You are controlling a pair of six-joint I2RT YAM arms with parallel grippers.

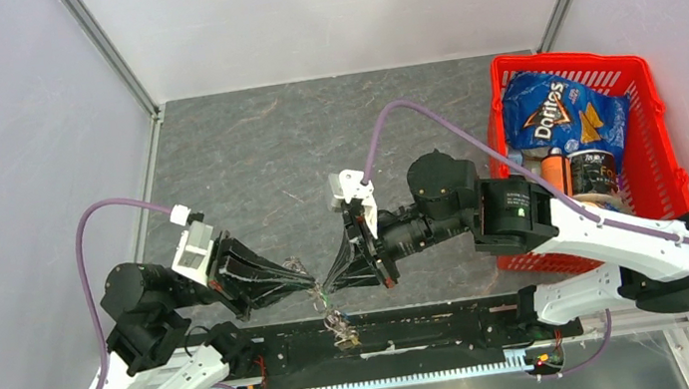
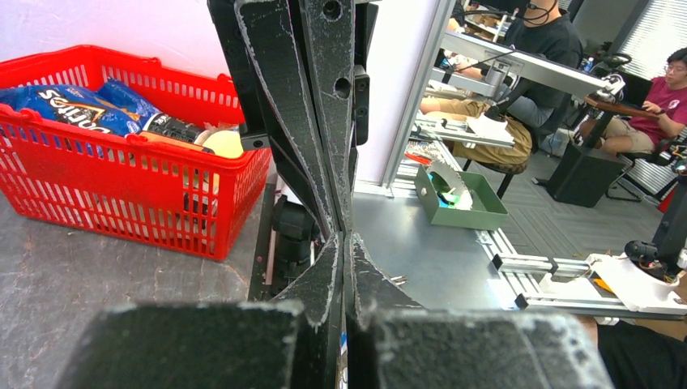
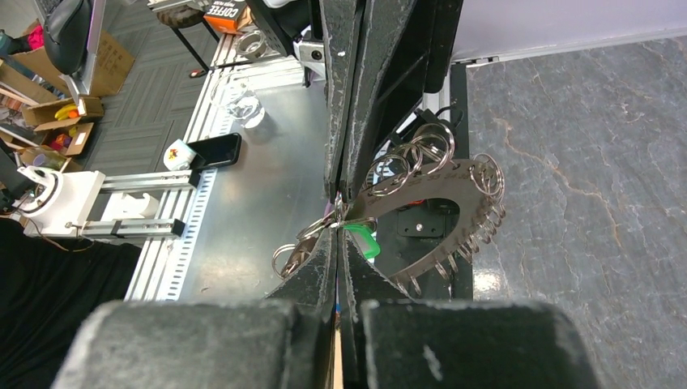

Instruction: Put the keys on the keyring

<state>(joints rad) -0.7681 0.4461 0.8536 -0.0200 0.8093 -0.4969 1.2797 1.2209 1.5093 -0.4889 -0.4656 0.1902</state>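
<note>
Both pairs of my jaws meet tip to tip above the middle of the tabletop's (image 1: 255, 156) near edge. My left jaws are pinched shut on the end of the keyring (image 3: 445, 182), which hangs in the air. My right jaws are closed tight just beside them, among its small wire loops, next to the green key (image 3: 367, 241). What they pinch I cannot tell.

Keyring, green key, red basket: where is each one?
keyring (image 3: 441, 182), right wrist view, flat toothed band.
green key (image 3: 366, 241), right wrist view, its head.
red basket (image 1: 569, 57), top view, far rim.
</note>
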